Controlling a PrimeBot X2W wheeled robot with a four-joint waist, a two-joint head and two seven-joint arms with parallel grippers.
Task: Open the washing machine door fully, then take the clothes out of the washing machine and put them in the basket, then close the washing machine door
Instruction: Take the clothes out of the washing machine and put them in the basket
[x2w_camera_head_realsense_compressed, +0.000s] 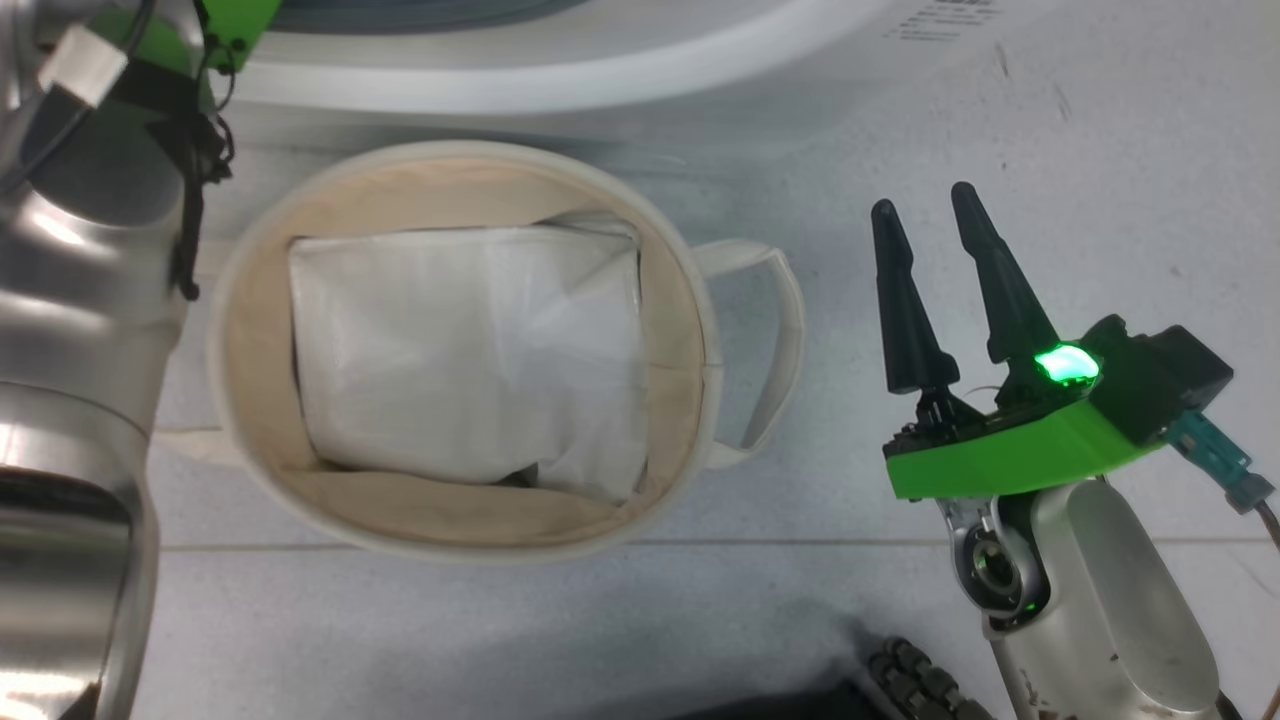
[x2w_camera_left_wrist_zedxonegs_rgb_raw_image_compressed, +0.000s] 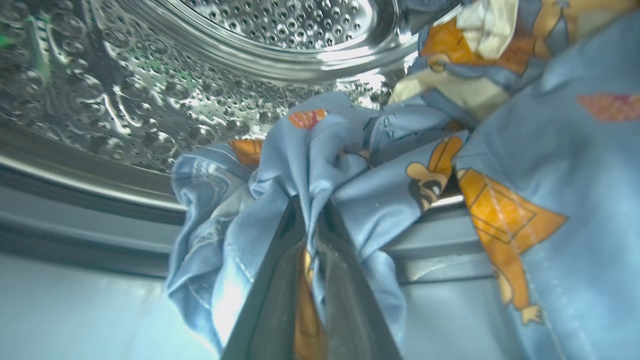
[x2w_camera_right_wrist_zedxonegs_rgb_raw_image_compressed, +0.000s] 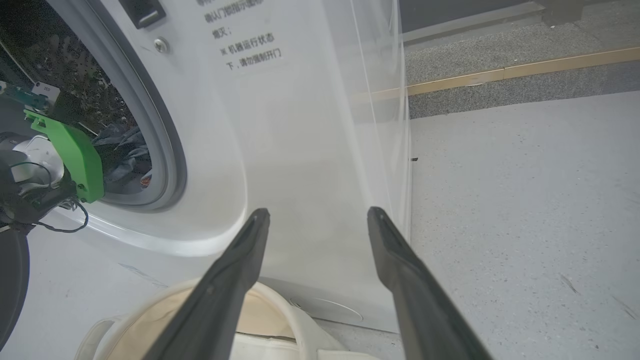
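My left gripper (x2w_camera_left_wrist_zedxonegs_rgb_raw_image_compressed: 312, 206) is shut on a fold of the clothes (x2w_camera_left_wrist_zedxonegs_rgb_raw_image_compressed: 550, 150), light blue fabric with orange cartoon figures, at the grey-ringed mouth of the steel drum (x2w_camera_left_wrist_zedxonegs_rgb_raw_image_compressed: 150, 100). The fabric spills over the mouth's lower lip. The washing machine (x2w_camera_right_wrist_zedxonegs_rgb_raw_image_compressed: 280, 150) stands white just behind the basket (x2w_camera_head_realsense_compressed: 225, 340), a round cream bin that holds a flat white sheet (x2w_camera_head_realsense_compressed: 470, 350). My left arm (x2w_camera_head_realsense_compressed: 80, 300) reaches up past the basket's left side into the machine. My right gripper (x2w_camera_head_realsense_compressed: 925, 215) hovers open and empty to the right of the basket. The washing machine door is open.
Pale speckled floor (x2w_camera_right_wrist_zedxonegs_rgb_raw_image_compressed: 500, 225) spreads to the right of the machine. A wooden strip (x2w_camera_right_wrist_zedxonegs_rgb_raw_image_compressed: 525, 70) and darker flooring lie beyond it. The basket's loop handle (x2w_camera_head_realsense_compressed: 770, 340) sticks out toward my right gripper. My left arm's green wrist mount (x2w_camera_right_wrist_zedxonegs_rgb_raw_image_compressed: 75, 155) sits at the drum mouth.
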